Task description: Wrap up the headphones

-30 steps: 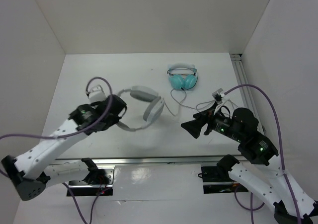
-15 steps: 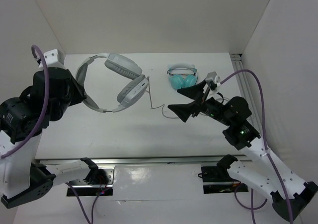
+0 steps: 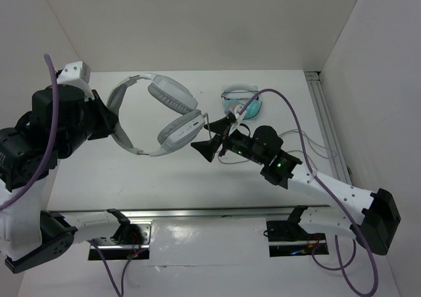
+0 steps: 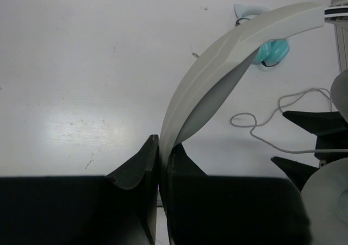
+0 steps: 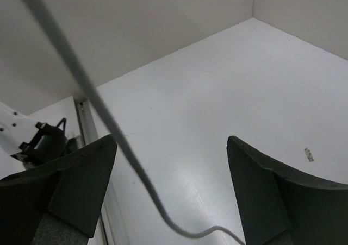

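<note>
The large light-grey headphones [image 3: 172, 112] hang in the air at the left. My left gripper [image 3: 113, 122] is shut on their wide headband [image 4: 217, 76], which is pinched edge-on between the black fingers [image 4: 138, 163]. Both oblong earcups face right, and one earcup [image 4: 329, 201] shows at the lower right of the left wrist view. My right gripper [image 3: 216, 135] stands open just right of the lower earcup. The thin grey cable [image 5: 140, 169] runs down between its jaws, close to the left finger [image 5: 81, 174]. The cable's slack [image 4: 251, 126] lies curled on the table.
Small teal headphones [image 3: 240, 103] lie at the back of the white table, partly behind my right arm's purple lead. An aluminium rail [image 3: 322, 112] runs along the table's right side. White walls close in the left, back and right.
My left arm lifted the headphones off the table and holds them high on the left. My right gripper swept left to the lower earcup, and the cable now passes between its slightly narrowed jaws.
</note>
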Robot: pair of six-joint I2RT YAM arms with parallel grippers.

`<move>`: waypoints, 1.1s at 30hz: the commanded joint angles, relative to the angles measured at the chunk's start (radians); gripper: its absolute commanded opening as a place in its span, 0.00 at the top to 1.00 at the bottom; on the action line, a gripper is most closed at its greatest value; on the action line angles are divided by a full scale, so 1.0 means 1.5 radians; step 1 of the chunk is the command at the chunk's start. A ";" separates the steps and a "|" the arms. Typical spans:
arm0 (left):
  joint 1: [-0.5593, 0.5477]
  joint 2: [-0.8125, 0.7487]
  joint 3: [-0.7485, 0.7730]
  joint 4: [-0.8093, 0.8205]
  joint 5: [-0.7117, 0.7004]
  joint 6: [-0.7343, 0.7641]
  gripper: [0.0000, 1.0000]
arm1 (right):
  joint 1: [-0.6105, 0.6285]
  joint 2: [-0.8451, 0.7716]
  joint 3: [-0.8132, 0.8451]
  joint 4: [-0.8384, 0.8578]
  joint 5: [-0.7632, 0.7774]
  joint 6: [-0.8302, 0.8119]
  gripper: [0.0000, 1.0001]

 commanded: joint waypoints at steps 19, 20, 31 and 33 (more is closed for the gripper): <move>0.004 -0.068 0.043 0.045 0.017 -0.057 1.00 | -0.083 0.164 -0.112 0.319 -0.006 0.098 0.32; 0.004 -0.068 0.043 0.045 0.017 -0.057 1.00 | -0.083 0.172 -0.112 0.327 -0.006 0.098 0.32; 0.004 -0.074 0.044 0.045 -0.019 -0.070 1.00 | -0.109 0.246 -0.098 0.335 -0.025 0.118 1.00; 0.004 -0.081 0.037 0.045 -0.039 -0.070 1.00 | -0.109 0.230 -0.123 0.335 -0.018 0.118 1.00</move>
